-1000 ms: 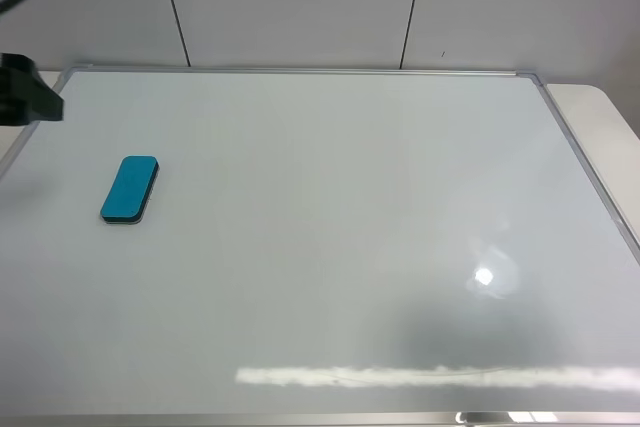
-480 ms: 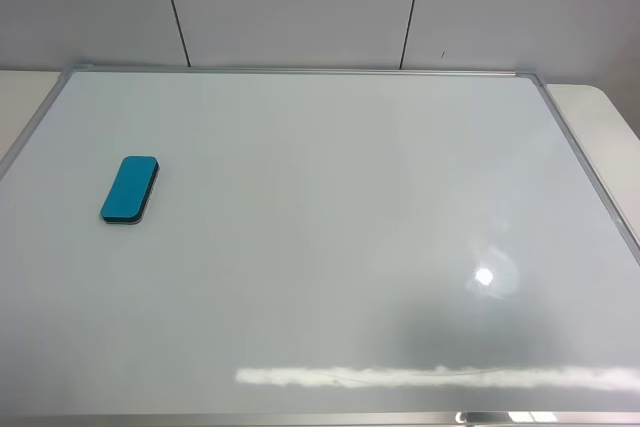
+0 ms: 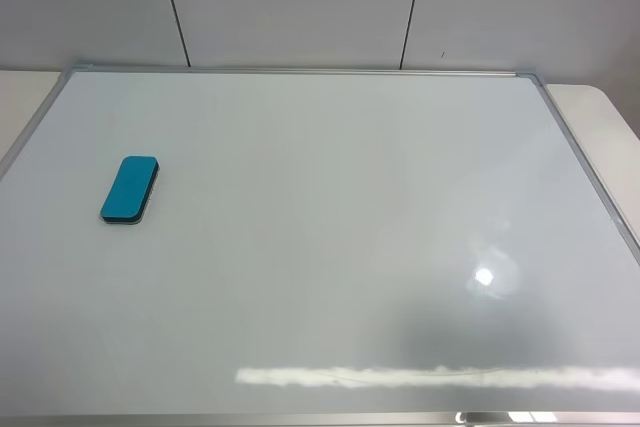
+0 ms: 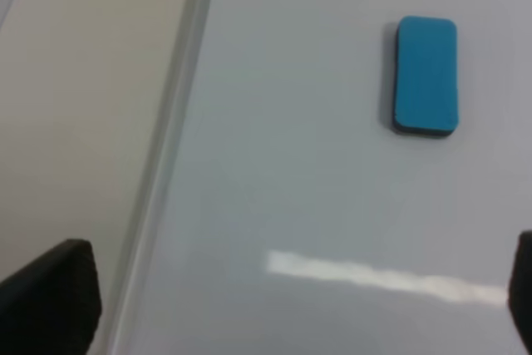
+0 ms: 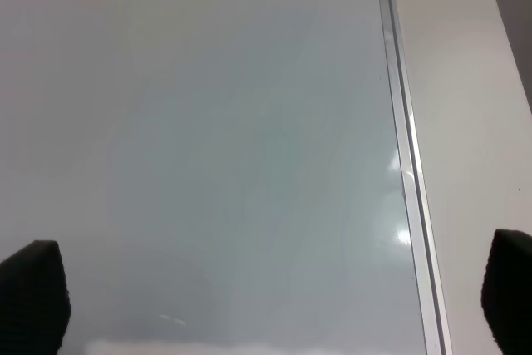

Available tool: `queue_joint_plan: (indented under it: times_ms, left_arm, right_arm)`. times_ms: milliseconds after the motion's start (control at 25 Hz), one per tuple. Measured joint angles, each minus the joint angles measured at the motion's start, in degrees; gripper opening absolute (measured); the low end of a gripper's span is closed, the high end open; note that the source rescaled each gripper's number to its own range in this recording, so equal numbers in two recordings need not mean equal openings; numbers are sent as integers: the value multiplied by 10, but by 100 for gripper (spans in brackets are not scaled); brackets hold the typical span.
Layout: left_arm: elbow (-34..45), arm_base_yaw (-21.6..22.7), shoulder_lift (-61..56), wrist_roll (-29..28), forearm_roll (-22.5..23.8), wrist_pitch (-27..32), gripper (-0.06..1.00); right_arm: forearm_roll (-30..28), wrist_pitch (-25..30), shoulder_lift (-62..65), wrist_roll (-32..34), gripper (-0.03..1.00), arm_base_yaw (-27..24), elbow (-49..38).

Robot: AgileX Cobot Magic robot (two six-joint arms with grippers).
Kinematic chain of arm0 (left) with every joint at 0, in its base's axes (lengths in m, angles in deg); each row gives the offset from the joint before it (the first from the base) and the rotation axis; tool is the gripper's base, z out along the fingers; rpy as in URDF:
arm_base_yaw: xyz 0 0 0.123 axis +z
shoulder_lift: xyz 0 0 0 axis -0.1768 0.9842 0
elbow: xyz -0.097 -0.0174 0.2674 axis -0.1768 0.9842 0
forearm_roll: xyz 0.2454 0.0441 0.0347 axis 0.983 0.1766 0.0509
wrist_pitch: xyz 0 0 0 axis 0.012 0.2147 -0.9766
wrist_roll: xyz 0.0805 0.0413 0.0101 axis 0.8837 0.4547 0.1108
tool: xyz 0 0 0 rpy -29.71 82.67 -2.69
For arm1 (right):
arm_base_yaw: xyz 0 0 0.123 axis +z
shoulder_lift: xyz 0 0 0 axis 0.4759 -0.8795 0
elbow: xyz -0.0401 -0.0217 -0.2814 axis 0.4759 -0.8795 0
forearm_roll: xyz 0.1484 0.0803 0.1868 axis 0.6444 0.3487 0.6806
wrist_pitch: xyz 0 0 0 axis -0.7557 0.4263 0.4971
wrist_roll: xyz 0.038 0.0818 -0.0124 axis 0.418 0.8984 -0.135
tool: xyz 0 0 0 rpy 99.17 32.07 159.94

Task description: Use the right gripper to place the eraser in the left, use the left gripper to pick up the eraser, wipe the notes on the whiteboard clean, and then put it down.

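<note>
The turquoise eraser lies flat on the left part of the whiteboard, apart from both grippers. It also shows in the left wrist view. No red notes show on the board. Neither gripper shows in the exterior high view. In the left wrist view the left gripper is open and empty, its black fingertips wide apart above the board's left frame, away from the eraser. In the right wrist view the right gripper is open and empty, with fingertips wide apart above the board near its right frame.
The board's silver frame runs along its edges, with cream table surface outside it on the right and at the left. A grey panelled wall stands behind. A bright light glare sits on the board's right part.
The left arm, seen at the left edge of the exterior high view one second ago, has withdrawn out of that view. The eraser has not moved.
</note>
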Motion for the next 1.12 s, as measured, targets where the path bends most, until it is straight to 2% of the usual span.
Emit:
queue_joint_plan:
  times_ms: [120, 240, 1120]
  left_arm:
    - [52, -1, -65, -1, -20, -26, 100]
    - [69, 2, -109, -1, -28, -25, 100]
    - [71, 13, -114, -6, -26, -27, 100]
  right_arm:
    - [0, 0, 0, 0, 100, 0, 0]
    - [0, 0, 0, 0, 100, 0, 0]
    - [0, 0, 0, 0, 100, 0, 0]
